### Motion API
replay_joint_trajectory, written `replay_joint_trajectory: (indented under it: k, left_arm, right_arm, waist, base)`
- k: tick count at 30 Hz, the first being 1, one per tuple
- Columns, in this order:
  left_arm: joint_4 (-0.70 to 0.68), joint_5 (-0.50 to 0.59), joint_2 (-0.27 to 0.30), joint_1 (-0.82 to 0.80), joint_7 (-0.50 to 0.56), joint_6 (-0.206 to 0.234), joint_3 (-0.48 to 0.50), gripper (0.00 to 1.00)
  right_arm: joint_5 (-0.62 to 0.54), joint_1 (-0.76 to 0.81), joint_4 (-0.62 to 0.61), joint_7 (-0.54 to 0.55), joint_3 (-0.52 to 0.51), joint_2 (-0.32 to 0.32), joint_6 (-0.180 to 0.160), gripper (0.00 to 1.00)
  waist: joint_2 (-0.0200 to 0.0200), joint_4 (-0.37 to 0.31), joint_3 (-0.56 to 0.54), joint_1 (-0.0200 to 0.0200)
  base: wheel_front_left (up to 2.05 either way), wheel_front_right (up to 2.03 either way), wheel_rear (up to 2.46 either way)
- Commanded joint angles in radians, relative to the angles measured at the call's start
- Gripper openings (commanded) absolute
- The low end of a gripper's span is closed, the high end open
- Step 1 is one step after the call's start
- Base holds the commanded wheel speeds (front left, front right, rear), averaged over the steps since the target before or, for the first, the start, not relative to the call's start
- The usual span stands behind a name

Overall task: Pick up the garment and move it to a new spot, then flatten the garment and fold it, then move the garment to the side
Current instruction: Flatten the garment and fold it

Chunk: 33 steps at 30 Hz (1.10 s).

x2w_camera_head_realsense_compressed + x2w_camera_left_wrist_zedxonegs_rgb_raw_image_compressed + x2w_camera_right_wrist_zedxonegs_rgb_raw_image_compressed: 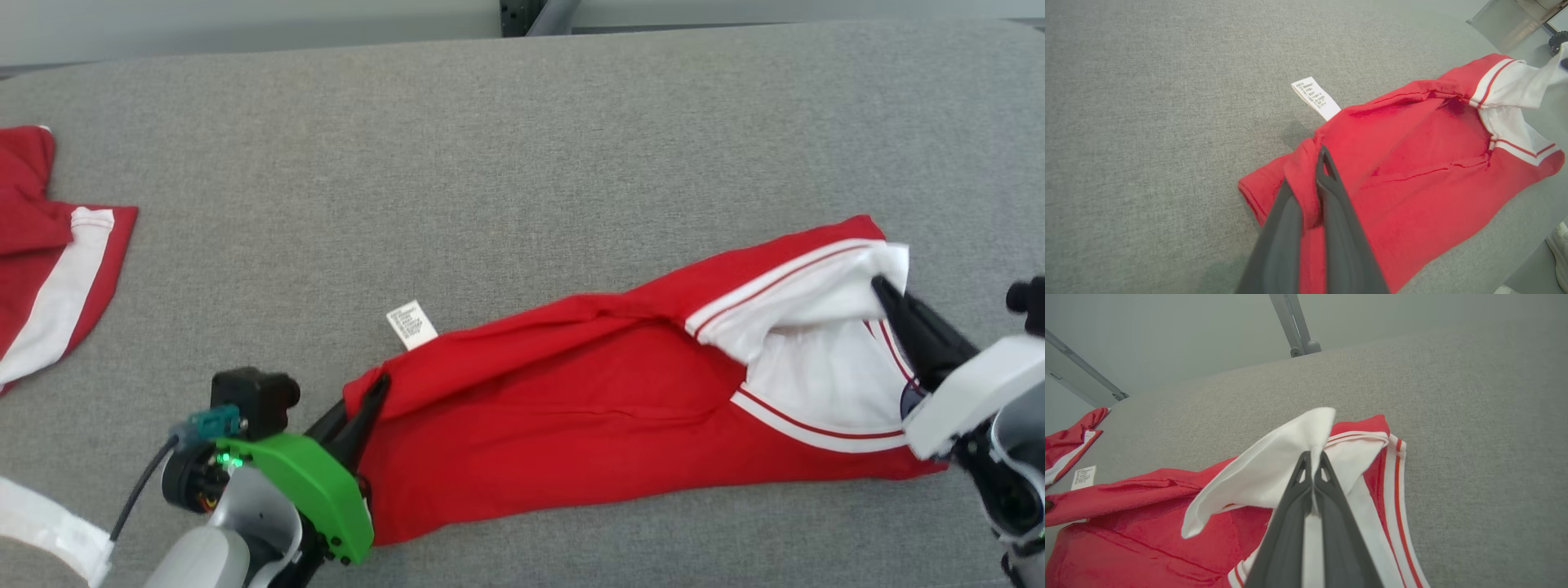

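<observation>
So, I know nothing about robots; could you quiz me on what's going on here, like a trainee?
1. True or false: the left pincer is shut on the red end of the shirt.
2. What colour is the cloth that the right pincer pinches? A red, B white, C grey.
3. Fill in: a small white ___ with print sticks out from the shirt's far edge.
Key: 1 true; 2 B; 3 label.
</observation>
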Motion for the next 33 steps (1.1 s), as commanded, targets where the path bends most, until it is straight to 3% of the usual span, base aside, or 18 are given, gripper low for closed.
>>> replay_joint_trajectory:
  k: [1, 6, 13, 23, 33]
  left_arm:
    - [-0.006, -0.004, 0.012, 0.043, -0.017, 0.013, 0.008, 0.00]
    - [0.004, 0.017, 0.007, 0.113, -0.095, 0.035, 0.018, 0.00]
    - [0.040, 0.032, -0.015, 0.149, -0.171, 0.014, 0.001, 0.00]
    - [0.093, 0.043, -0.028, 0.215, -0.264, -0.004, -0.023, 0.00]
    - [0.202, 0.030, -0.056, 0.179, -0.345, -0.031, -0.027, 0.00]
  right_arm:
    - [0.001, 0.057, -0.023, 0.004, -0.018, 0.027, 0.000, 0.00]
    - [-0.026, 0.183, -0.044, 0.006, -0.069, 0.104, 0.000, 0.00]
    - [-0.035, 0.228, -0.056, 0.022, -0.091, 0.171, 0.000, 0.00]
    - [-0.046, 0.284, -0.068, 0.064, -0.130, 0.191, 0.000, 0.00]
    - [-0.075, 0.295, -0.008, 0.105, -0.132, 0.197, 0.000, 0.00]
  waist:
    - [-0.0001, -0.030, -0.032, 0.0000]
    - [-0.0001, -0.042, -0.038, 0.0000]
    - [-0.0001, -0.046, -0.060, 0.0000]
    - [-0.0001, -0.042, -0.103, 0.0000]
    - [-0.0001, -0.028, -0.112, 0.0000]
  base:
    - [0.00, 0.00, 0.00]
    - [0.00, 0.00, 0.00]
    - [0.00, 0.00, 0.00]
    - [0.00, 0.00, 0.00]
    - [0.00, 0.00, 0.00]
